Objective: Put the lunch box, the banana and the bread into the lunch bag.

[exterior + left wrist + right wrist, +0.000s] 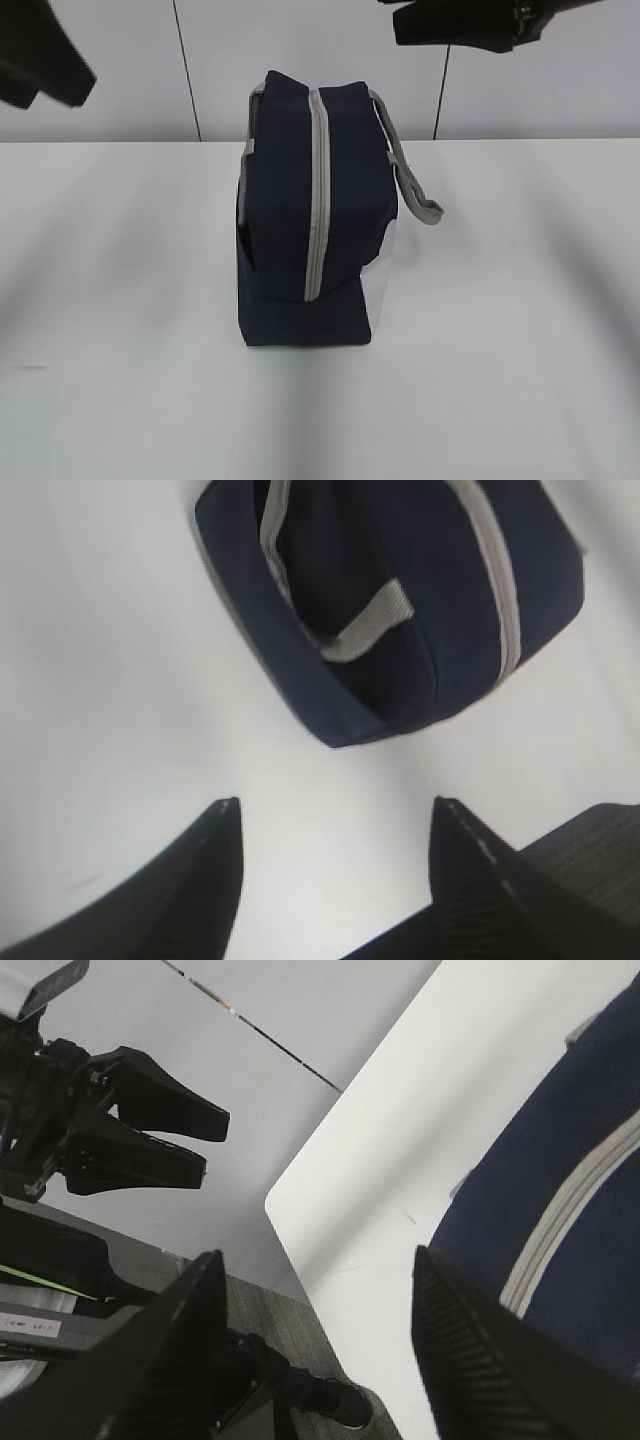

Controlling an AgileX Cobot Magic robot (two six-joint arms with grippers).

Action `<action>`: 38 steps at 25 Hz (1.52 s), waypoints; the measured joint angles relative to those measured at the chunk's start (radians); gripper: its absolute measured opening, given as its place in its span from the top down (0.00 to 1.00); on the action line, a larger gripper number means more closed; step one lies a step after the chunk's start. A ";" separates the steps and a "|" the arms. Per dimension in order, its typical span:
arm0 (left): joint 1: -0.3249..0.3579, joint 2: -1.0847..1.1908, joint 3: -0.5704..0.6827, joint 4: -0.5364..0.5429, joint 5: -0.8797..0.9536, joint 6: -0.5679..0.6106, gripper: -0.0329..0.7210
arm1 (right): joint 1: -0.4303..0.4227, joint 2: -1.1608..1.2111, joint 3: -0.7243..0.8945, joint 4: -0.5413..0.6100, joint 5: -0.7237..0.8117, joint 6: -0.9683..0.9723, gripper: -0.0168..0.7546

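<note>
Your lunch bag (305, 215) stands alone on the white table (120, 300), roughly centred, its grey zipper (316, 200) running along the top and down the near end. The zipper looks closed along the whole stretch you can see. A grey handle (410, 180) loops out to the right of the bag.

Left end effector (330, 870): released, fingers spread, nothing between them, hanging above bare table short of the bag's corner. Right end effector (315, 1340): also released and empty, raised high and looking past the table edge, with the bag at the right of its view.

Lunch box, banana and bread: none in any view. You cannot tell where they are from here.

Risks as judged:
- With the zipper shut, nothing can go in. The ring pull is not clearly visible, so you may pinch fabric instead of the pull.
- The bag is soft and unweighted. Pulling the zipper with one arm alone will likely drag or tip it; brace it with the other.
- The loose handle could snag a finger on approach from the right.
- The bag's opening sits narrow; a long item could catch on the rim.
</note>
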 joint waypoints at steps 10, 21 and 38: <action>0.000 -0.446 0.431 0.068 0.001 -0.002 0.43 | 0.000 -0.246 0.244 0.000 0.003 -0.028 0.38; 0.000 -0.958 0.802 0.149 -0.001 -0.002 0.46 | 0.000 -0.478 0.453 0.000 0.007 -0.026 0.38; 0.000 -1.326 0.980 0.269 -0.136 -0.004 0.54 | 0.000 -0.807 0.789 0.000 0.152 -0.026 0.38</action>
